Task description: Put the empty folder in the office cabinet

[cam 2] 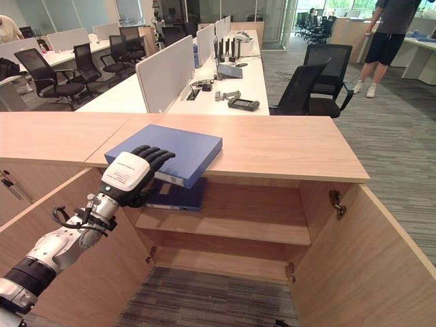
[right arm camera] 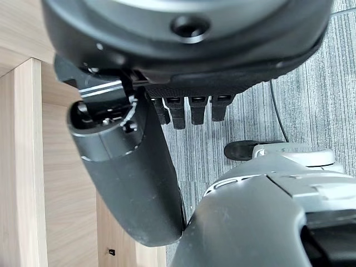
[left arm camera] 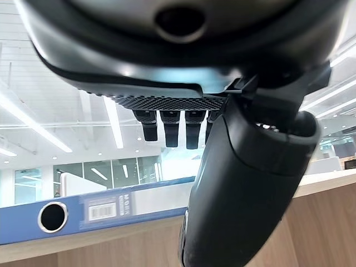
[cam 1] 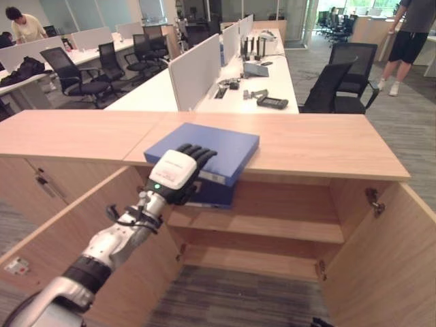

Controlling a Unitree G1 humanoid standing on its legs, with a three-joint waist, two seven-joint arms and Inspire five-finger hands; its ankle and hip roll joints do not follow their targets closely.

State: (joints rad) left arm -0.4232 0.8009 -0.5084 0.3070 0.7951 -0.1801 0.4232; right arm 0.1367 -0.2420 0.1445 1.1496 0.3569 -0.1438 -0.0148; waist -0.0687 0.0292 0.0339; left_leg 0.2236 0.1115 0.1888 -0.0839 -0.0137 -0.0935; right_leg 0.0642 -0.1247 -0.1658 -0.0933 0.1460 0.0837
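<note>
The left hand (cam 1: 178, 170) enters from the lower left of the head views and hovers at the near left corner of the blue folder (cam 1: 208, 148), fingers extended above its top cover. The left wrist view shows the fingers straight and the thumb set apart below them, so the hand is open and nothing is clamped yet. The folder lies flat on the cabinet top (cam 1: 320, 143) at centre frame, its near edge overhanging the open cabinet (cam 1: 272, 225).

Step in hand, as judged: securing the folder before lowering it. Close the thumb under the overhanging edge and the fingers on the cover, then draw the folder off level so it does not tip about the wooden edge. Keep it clear of the left door (cam 1: 82, 231) when lowering.

A second blue folder (cam 2: 174, 194) appears to lie on the upper shelf (cam 1: 272, 228) directly below; the view there is partly blocked.

Materials: the folder is rigid, smooth board with a labelled spine and finger hole. The cabinet is matt wood laminate with square edges. The right door (cam 1: 388, 259) stands open at lower right.

The right hand (right arm camera: 189, 108) shows over grey carpet (right arm camera: 311, 83), fingers straight, holding nothing.
</note>
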